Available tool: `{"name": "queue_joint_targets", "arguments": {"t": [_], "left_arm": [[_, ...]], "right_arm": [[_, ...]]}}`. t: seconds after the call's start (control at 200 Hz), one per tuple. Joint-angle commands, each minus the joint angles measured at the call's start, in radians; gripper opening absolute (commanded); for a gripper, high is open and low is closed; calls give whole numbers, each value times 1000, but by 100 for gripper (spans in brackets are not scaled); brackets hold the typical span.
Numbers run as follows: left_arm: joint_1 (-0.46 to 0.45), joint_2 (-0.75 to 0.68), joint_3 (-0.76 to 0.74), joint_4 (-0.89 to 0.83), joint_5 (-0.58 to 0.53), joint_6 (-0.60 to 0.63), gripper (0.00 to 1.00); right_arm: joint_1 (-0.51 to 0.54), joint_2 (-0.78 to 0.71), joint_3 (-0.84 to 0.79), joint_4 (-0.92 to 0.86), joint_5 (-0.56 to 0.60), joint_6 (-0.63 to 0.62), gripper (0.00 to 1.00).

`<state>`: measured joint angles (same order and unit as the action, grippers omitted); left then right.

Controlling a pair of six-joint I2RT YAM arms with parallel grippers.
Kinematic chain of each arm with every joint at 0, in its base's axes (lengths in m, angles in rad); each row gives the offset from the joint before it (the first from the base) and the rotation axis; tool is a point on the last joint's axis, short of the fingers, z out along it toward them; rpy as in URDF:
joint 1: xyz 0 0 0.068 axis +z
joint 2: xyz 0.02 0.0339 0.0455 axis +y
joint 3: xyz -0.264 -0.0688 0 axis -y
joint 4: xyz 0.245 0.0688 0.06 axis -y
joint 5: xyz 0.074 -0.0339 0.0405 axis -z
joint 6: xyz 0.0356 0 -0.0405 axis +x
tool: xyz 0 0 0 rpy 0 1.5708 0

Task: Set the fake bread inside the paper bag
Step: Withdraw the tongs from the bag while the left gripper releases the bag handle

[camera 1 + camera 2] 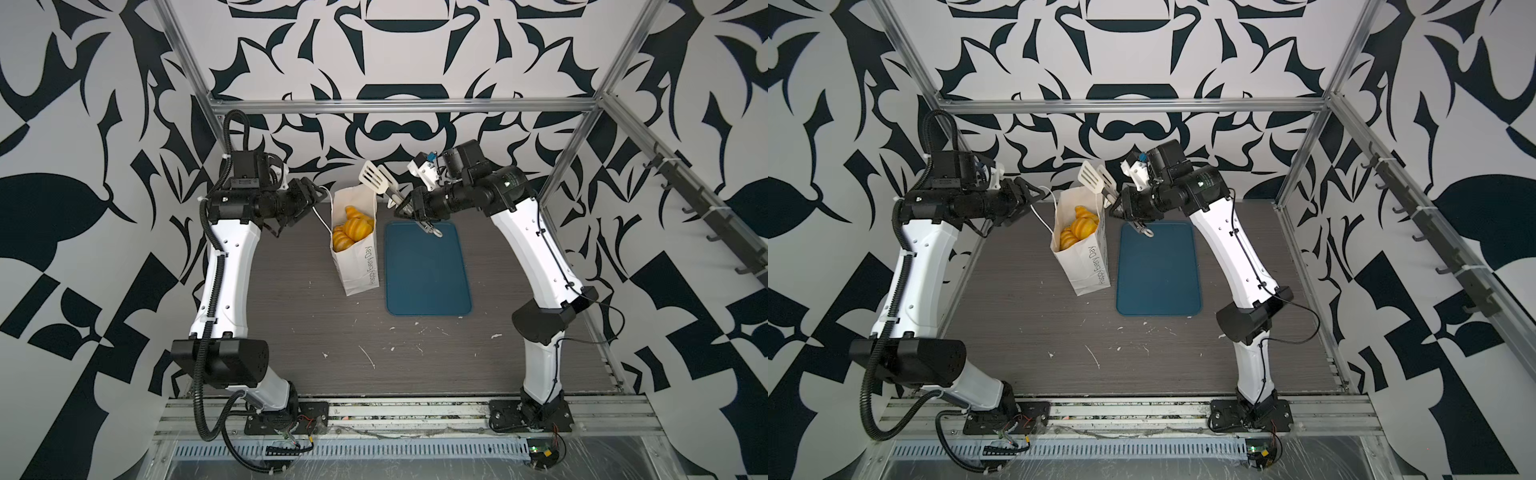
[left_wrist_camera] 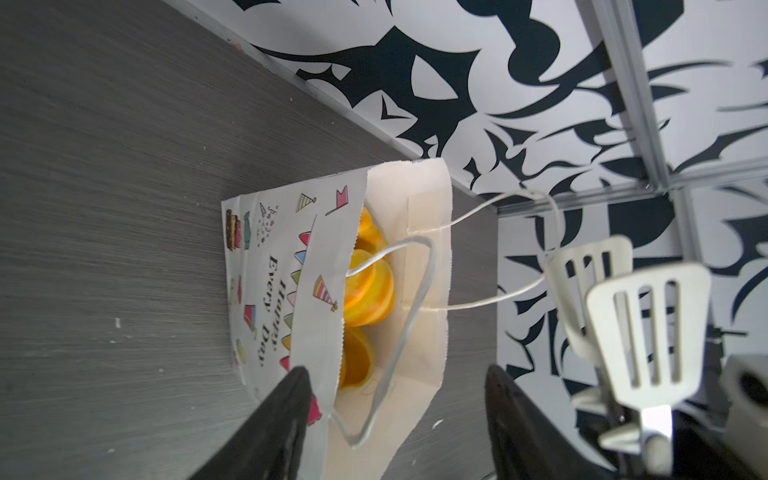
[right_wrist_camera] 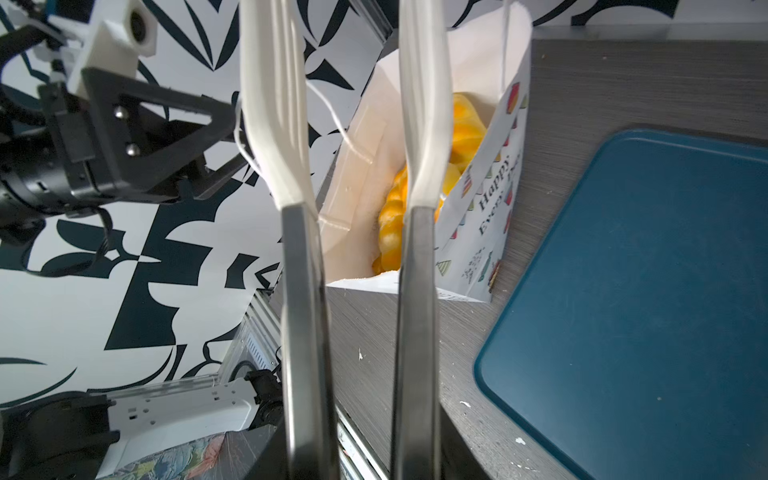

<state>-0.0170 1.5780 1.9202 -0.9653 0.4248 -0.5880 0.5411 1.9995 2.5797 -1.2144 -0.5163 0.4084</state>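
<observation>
The white paper bag (image 1: 360, 272) (image 1: 1090, 272) stands upright on the table with its mouth open. Several pieces of orange fake bread (image 1: 352, 229) (image 1: 1079, 229) (image 2: 368, 286) (image 3: 463, 133) lie inside it. My left gripper (image 1: 314, 195) (image 2: 399, 415) is open just left of the bag's mouth. A thin white cord handle (image 2: 419, 291) hangs loose between its fingers. My right gripper (image 1: 409, 210) is shut on metal tongs (image 1: 376, 176) (image 3: 303, 291) with white slotted heads. The heads stand apart above the bag's far right corner with nothing between them.
A flat blue tray (image 1: 428, 270) (image 1: 1158, 270) (image 3: 644, 291) lies right of the bag with nothing on it. The patterned back wall is close behind the bag. Metal frame posts rise at the table's far corners.
</observation>
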Motion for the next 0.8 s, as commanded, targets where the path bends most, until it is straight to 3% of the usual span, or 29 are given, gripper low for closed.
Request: {"name": "queue_joint_targets", "arguments": {"t": [0.0,0.405,0.655,0.795], "left_arm": [[6,-15,28,1,-7,9,100],[101,-44,10,49,20,-21,99],[159,-48,-28,64,18,-48,99],[186,-57,-103,89,71,-62,99]], "right_arm": [[-63,-65,30,70,-2,3,40],[-309,-108,-29,68,7,31,40],[-381,-149,-178,62,96,25,39],[-421,-181,-299,70,153,23,39]]}}
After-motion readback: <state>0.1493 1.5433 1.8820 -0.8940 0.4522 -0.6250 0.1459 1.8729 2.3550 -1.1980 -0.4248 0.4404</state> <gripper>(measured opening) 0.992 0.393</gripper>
